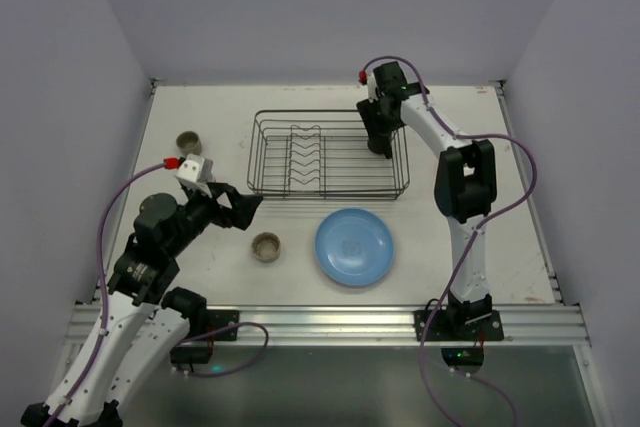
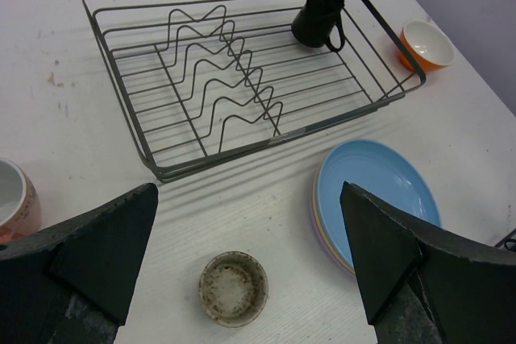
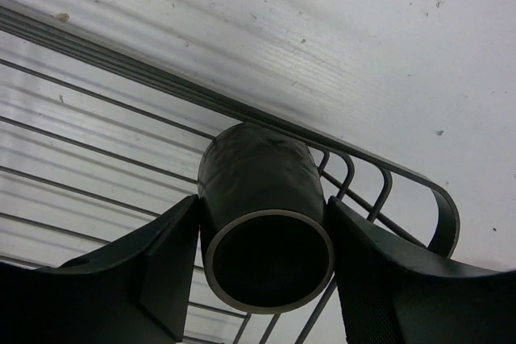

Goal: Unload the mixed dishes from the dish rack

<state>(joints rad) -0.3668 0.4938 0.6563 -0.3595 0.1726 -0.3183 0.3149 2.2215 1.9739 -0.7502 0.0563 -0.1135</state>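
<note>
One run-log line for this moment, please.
right gripper: closed on dark cup in dish rack | left gripper: open, empty | blue plate, beige cup: on table

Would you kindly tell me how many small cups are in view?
5: dark cup between the right fingers, inside the dish rack; olive-grey cup left of the rack; beige cup beside the blue plate; pink cup at the left wrist view's edge; orange cup right of the rack. Others may be hidden.

The dish rack's wire wall and curved rim box in the right gripper, whose fingers press a dark cup at the rack's right end; above is open. Ahead of the left gripper, bare table runs between a beige cup and the blue plate.
</note>
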